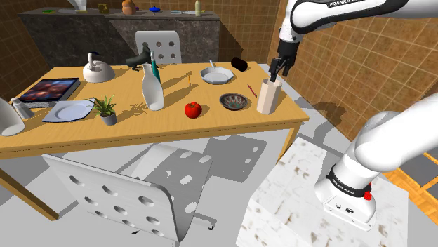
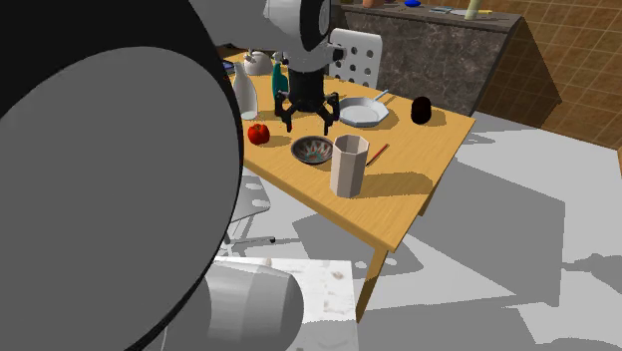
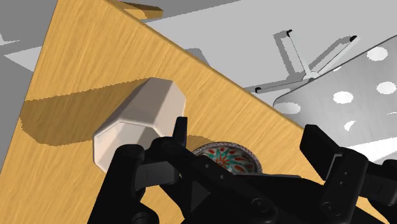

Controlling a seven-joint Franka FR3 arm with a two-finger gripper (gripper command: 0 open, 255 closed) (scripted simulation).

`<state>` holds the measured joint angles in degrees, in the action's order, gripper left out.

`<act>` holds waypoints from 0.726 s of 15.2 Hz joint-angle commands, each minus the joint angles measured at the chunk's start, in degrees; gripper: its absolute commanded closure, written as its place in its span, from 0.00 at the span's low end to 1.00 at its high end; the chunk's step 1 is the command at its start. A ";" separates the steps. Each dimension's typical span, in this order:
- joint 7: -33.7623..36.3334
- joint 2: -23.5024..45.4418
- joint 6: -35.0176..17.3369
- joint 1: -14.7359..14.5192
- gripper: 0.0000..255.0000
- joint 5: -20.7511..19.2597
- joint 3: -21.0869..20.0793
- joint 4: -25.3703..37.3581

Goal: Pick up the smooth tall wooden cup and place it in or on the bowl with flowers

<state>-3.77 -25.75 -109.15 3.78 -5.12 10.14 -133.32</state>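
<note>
Near one corner of the wooden table (image 1: 140, 126), the tall cup (image 1: 269, 96) stands upright on its base, free and not held. Its walls are cut in flat facets, so the mouth is a polygon and not a circle. The surface is smooth and pale, almost cream, and no wood grain shows on it. I judge that the flat faces give the fingers good contact, but the cup is tall and narrower at the foot, so a push from the side could tip it.

Above its rim hangs the gripper (image 1: 279, 69), with both black fingers spread apart and nothing between them. The wrist view shows the cup ahead of the gripper and clear of the fingers. This pose looks like an approach from above, with the descent around the cup not yet made.

Just beside the cup lies the bowl (image 1: 234, 102), low and round, with a dark rim and a red and green flower pattern inside. It is close, so the carry should be short. The bowl is shallow, however, and the cup will probably need a gentle release to stay upright in it.

A thin red pencil (image 1: 251, 90) lies on the table close to both. A red apple (image 1: 193, 109), a white vase and a white pan (image 1: 216, 74) stand farther along the table, well apart from the cup.
</note>
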 commanded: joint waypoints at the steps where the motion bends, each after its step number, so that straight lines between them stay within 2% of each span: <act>1: -1.79 3.77 -3.18 0.17 0.00 0.37 1.57 0.66; 9: -10.68 20.63 -11.26 0.90 0.00 5.31 7.13 8.79; 11: -10.95 21.28 -12.13 0.99 0.00 5.57 7.16 8.52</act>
<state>-14.21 -5.28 -120.63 4.68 0.14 17.09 -124.94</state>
